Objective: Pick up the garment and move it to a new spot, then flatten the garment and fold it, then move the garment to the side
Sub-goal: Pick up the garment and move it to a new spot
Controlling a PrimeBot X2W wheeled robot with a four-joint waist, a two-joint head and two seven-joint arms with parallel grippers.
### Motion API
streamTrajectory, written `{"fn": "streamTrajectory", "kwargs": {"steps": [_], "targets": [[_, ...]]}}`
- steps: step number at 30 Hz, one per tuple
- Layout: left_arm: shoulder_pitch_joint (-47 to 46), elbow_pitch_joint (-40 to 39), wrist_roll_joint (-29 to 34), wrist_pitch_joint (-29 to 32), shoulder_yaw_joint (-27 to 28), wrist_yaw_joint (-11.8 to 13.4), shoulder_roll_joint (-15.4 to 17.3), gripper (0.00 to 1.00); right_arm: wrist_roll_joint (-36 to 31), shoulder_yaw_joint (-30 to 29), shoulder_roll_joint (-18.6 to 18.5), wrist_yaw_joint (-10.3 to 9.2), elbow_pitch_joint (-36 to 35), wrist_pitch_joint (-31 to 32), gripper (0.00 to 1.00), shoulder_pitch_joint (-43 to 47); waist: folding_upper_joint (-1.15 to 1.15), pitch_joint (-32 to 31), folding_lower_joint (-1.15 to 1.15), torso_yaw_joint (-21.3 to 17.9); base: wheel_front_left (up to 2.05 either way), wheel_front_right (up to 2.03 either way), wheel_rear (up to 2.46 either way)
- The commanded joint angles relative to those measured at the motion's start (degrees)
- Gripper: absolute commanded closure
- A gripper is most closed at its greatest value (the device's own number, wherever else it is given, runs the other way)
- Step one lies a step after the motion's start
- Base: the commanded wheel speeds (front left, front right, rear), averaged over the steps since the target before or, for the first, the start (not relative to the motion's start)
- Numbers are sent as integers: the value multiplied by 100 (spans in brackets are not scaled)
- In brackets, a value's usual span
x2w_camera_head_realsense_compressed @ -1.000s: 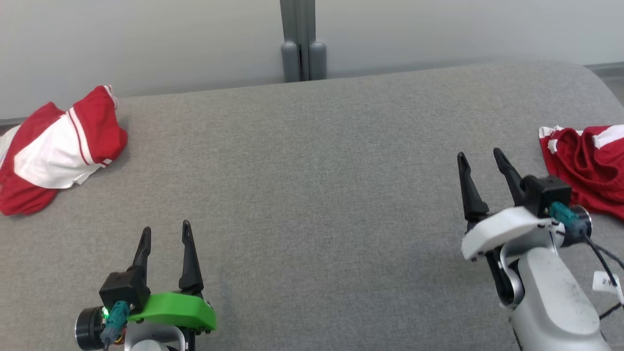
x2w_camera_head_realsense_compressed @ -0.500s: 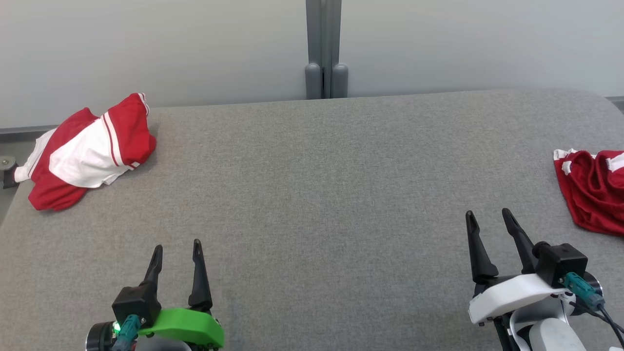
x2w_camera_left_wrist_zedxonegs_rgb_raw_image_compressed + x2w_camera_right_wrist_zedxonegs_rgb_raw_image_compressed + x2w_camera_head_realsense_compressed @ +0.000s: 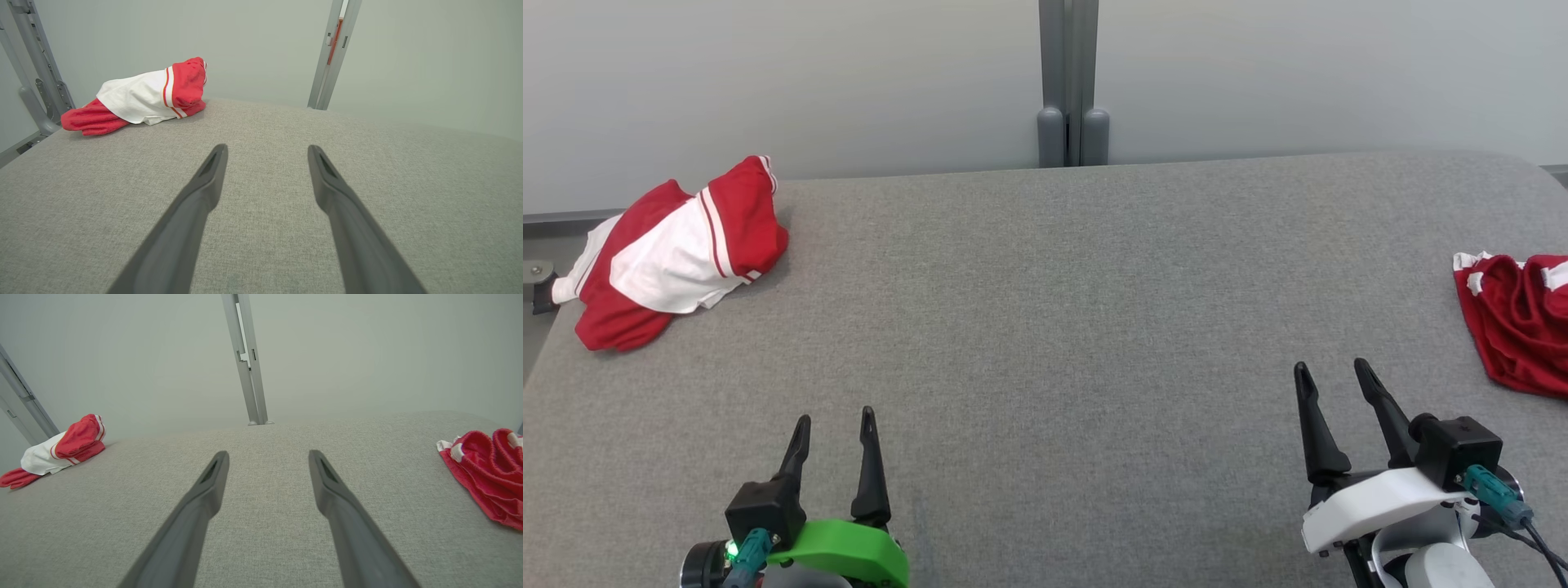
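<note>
Pick-up stage: my left gripper (image 3: 836, 416) and right gripper (image 3: 1331, 367) stand spread, empty; next, I judge, left reaches the red-and-white garment.

The left jaws are two long, dark, tapering fingers (image 3: 870, 465) on a bright green cover (image 3: 845, 551), with a black block (image 3: 764, 510) and a teal plug (image 3: 752, 545) beside it. The right jaws look alike but sit on a white cover (image 3: 1376, 502), with thin black cables (image 3: 1534, 532) trailing off.

Rumpled garment (image 3: 674, 257) far left, crumpled garment (image 3: 1515, 322) far right
One is red with a white panel, loosely bundled; the other is red, white-trimmed and bunched.
</note>
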Motion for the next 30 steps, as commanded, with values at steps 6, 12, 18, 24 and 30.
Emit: {"fn": "streamTrajectory", "kwargs": {"steps": [6,12,18,24,30], "targets": [[-62,33,-4,-2,1,41,6,0,32,4,-5,-6,-15,29,0,46,0,13,0,5,0,0,0],[-96,37,-82,-3,-36,31,5,0,31,8,-5,-6,-39,34,0,61,0,32,0,94,0,0,0],[-166,26,-89,-3,-132,19,10,0,-15,-42,-5,-6,-118,35,0,72,0,106,0,695,0,0,0],[-224,34,-2,-2,-72,15,12,0,11,-24,-6,-6,-135,15,0,34,0,153,0,1588,0,0,0],[-184,38,68,-2,45,-15,11,0,50,69,-7,-6,-79,-15,0,7,0,137,0,2360,0,0,0]]}}
